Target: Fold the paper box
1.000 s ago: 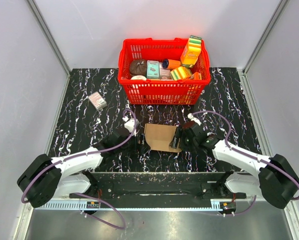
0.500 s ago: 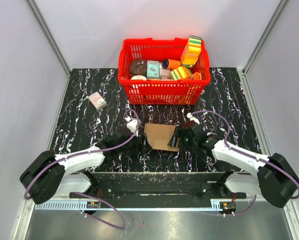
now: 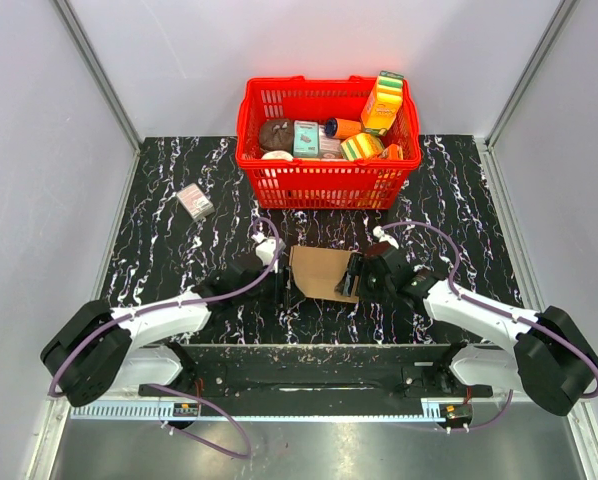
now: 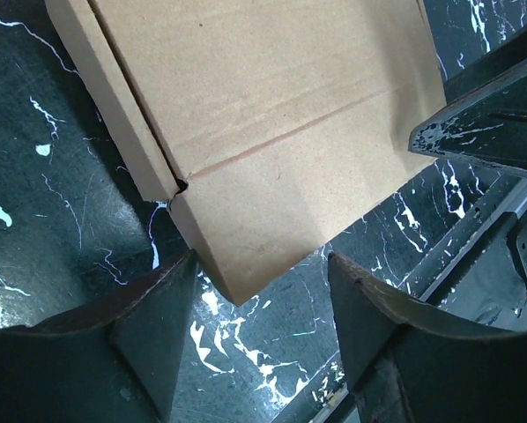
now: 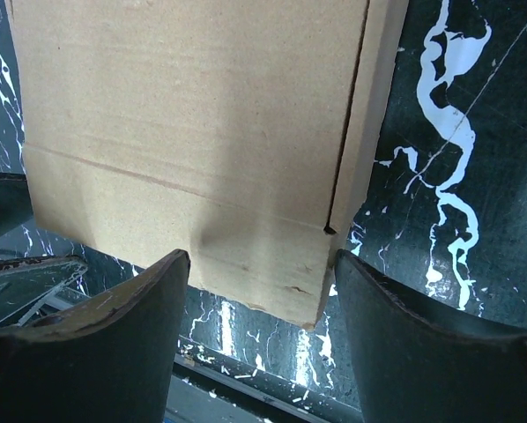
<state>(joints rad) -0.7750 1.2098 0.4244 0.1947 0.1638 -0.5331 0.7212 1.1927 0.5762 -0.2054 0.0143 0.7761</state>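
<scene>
The paper box [image 3: 319, 272] is a brown cardboard box with side walls and a top panel, lying on the black marbled table between my two grippers. My left gripper [image 3: 281, 283] is at its left edge and open; in the left wrist view [image 4: 262, 258] a corner of the box [image 4: 272, 132] lies between the spread fingers [image 4: 149, 326]. My right gripper [image 3: 354, 277] is at its right edge and open; in the right wrist view [image 5: 259, 257] the box's edge [image 5: 193, 132] and a slit side flap [image 5: 369, 115] sit between the fingers [image 5: 422, 344]. Neither gripper is closed on it.
A red basket [image 3: 324, 185] full of colourful packages stands just behind the box. A small pinkish-grey box [image 3: 195, 202] lies at the back left. The table's near edge rail [image 3: 309, 355] runs just in front of the grippers. The right gripper's finger [image 4: 484, 115] shows in the left wrist view.
My left gripper has moved right and forward up to the box's left edge. The right gripper and the box have shifted only slightly.
</scene>
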